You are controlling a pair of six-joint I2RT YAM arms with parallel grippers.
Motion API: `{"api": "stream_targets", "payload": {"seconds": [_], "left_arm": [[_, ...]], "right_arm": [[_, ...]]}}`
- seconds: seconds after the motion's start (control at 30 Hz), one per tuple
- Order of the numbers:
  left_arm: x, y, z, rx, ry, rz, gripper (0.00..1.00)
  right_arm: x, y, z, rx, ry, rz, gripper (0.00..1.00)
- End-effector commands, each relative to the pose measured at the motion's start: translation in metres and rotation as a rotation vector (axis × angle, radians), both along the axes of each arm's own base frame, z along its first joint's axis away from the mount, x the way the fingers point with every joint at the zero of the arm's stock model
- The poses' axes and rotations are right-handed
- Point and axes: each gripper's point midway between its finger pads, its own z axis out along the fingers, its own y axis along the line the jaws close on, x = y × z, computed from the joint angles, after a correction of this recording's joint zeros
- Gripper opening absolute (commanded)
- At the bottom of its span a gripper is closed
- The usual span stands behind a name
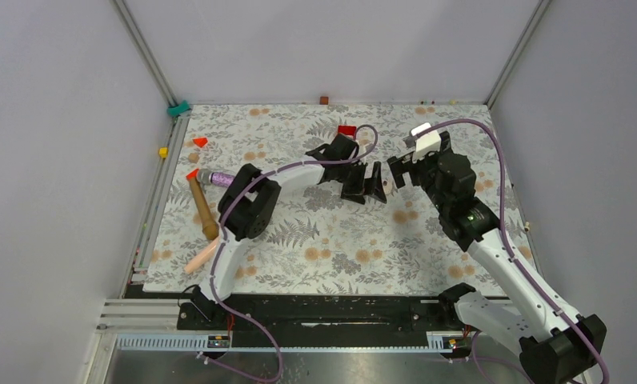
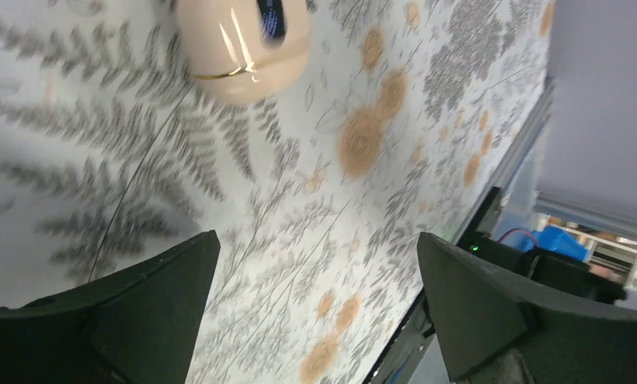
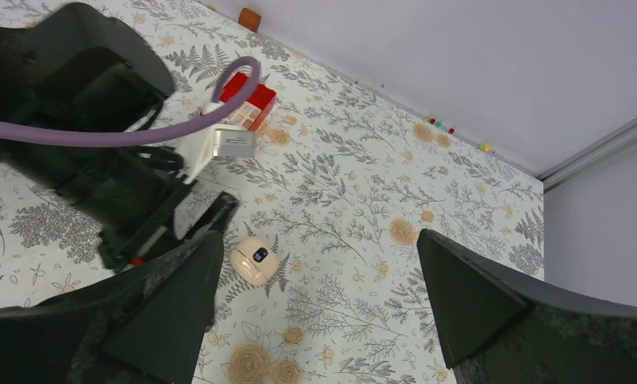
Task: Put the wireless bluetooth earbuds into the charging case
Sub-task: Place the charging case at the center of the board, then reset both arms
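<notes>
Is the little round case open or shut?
Shut. The beige charging case looks like one smooth pebble; up close, only a thin gold seam crosses it, with no gap.

I have the charging case [image 3: 254, 261] lying on the table [image 1: 331, 248] about mid-table, between my left gripper [image 2: 316, 240] on its left and my right gripper [image 3: 317, 240] on its right. Only the left one is near it and neither is closed around it. In the left wrist view the case sits ahead of the fingertips, outside the gap. Behind the left gripper, toward the far edge, sits a box [image 1: 346, 130]. Over on the left side a stick [image 1: 202, 210] lies front to back, with a short cylinder [image 1: 215, 177] by its far end and a small wedge [image 1: 199, 142] behind that. A small block [image 1: 324, 99] rests by the far wall.
</notes>
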Motion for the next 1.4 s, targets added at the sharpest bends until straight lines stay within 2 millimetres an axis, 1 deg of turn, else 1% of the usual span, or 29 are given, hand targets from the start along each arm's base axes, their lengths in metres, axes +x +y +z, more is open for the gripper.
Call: {"api": "stream_targets", "payload": {"seconds": [0.0,0.07,0.1,0.17,0.23,0.3,0.33,0.37,0.4,0.47,0.5,0.53,0.57,0.6,0.63,0.67,0.7,0.73,0.77,0.8,0.83,0.87,0.9,0.97,1.07,1.1,1.13,1.23,1.37], "left_arm": [[-0.003,0.038,0.04,0.048,-0.162,-0.019,0.99],[0.003,0.059,0.07,0.024,-0.261,-0.033,0.98],[0.004,0.07,0.088,-0.001,-0.311,-0.05,0.98],[0.009,0.101,0.12,-0.018,-0.374,-0.039,0.99],[0.017,0.141,0.153,-0.023,-0.453,0.003,0.98],[0.025,0.189,0.18,0.015,-0.567,0.088,0.99],[0.023,0.212,0.194,0.033,-0.634,0.12,0.98],[0.018,0.238,0.214,0.053,-0.725,0.164,0.99],[0.017,0.261,0.223,0.082,-0.78,0.213,0.99],[0.004,0.3,0.234,0.134,-0.871,0.287,0.99],[-0.004,0.315,0.238,0.167,-0.917,0.307,0.99],[-0.014,0.327,0.235,0.209,-0.953,0.315,0.99],[-0.025,0.336,0.241,0.226,-0.992,0.324,0.98],[-0.034,0.345,0.241,0.271,-1.038,0.33,0.98],[-0.042,0.357,0.242,0.323,-1.064,0.367,0.98],[-0.05,0.368,0.24,0.374,-1.09,0.41,0.99],[-0.055,0.385,0.243,0.441,-1.126,0.476,0.99],[-0.062,0.398,0.248,0.485,-1.162,0.545,0.99],[-0.071,0.409,0.252,0.508,-1.199,0.616,0.98],[-0.079,0.416,0.257,0.516,-1.235,0.668,0.98],[-0.091,0.419,0.26,0.515,-1.254,0.684,0.98],[-0.099,0.417,0.258,0.513,-1.248,0.656,0.98],[-0.107,0.41,0.256,0.49,-1.246,0.608,0.98],[-0.125,0.395,0.256,0.421,-1.277,0.53,0.99],[-0.143,0.379,0.254,0.346,-1.292,0.442,0.98],[-0.146,0.378,0.253,0.344,-1.299,0.428,0.98],[-0.146,0.379,0.251,0.35,-1.3,0.433,0.99],[-0.141,0.385,0.243,0.365,-1.29,0.47,0.98],[-0.137,0.386,0.235,0.369,-1.274,0.476,0.98]], "right_arm": [[-0.001,-0.009,0.033,0.04,-0.091,-0.029,0.99],[-0.004,-0.012,0.044,0.042,-0.105,-0.032,1.0],[-0.008,-0.014,0.041,0.032,-0.082,-0.029,1.0],[-0.016,-0.014,0.046,0.027,-0.06,-0.011,0.97],[-0.027,-0.012,0.052,0.036,-0.041,0.028,0.85],[-0.041,-0.009,0.054,0.045,-0.021,0.07,0.66],[-0.047,-0.007,0.054,0.051,-0.012,0.089,0.62],[-0.054,-0.008,0.055,0.054,-0.006,0.1,0.61],[-0.061,-0.009,0.055,0.054,-0.008,0.109,0.62],[-0.072,-0.013,0.055,0.052,-0.021,0.116,0.68],[-0.076,-0.016,0.053,0.048,-0.027,0.114,0.72],[-0.082,-0.019,0.053,0.048,-0.036,0.115,0.74],[-0.088,-0.021,0.054,0.051,-0.045,0.115,0.77],[-0.094,-0.023,0.053,0.052,-0.05,0.118,0.82],[-0.1,-0.026,0.053,0.049,-0.058,0.123,0.94],[-0.107,-0.025,0.053,0.05,-0.066,0.145,0.99],[-0.113,-0.025,0.052,0.052,-0.078,0.162,0.99],[-0.121,-0.026,0.055,0.052,-0.11,0.177,0.99],[-0.126,-0.027,0.053,0.046,-0.124,0.186,1.0],[-0.129,-0.028,0.051,0.043,-0.131,0.19,1.0],[-0.134,-0.029,0.046,0.024,-0.127,0.203,0.99],[-0.14,-0.03,0.04,-0.006,-0.12,0.223,0.99],[-0.144,-0.03,0.035,-0.028,-0.12,0.238,1.0],[-0.148,-0.036,0.03,-0.004,-0.132,0.21,1.0],[-0.144,-0.055,0.032,0.11,-0.174,0.064,1.0],[-0.142,-0.06,0.029,0.132,-0.185,0.027,1.0],[-0.141,-0.065,0.031,0.153,-0.211,-0.003,1.0],[-0.139,-0.079,0.03,0.197,-0.253,-0.091,0.99],[-0.137,-0.079,0.023,0.207,-0.253,-0.097,0.99]]}}
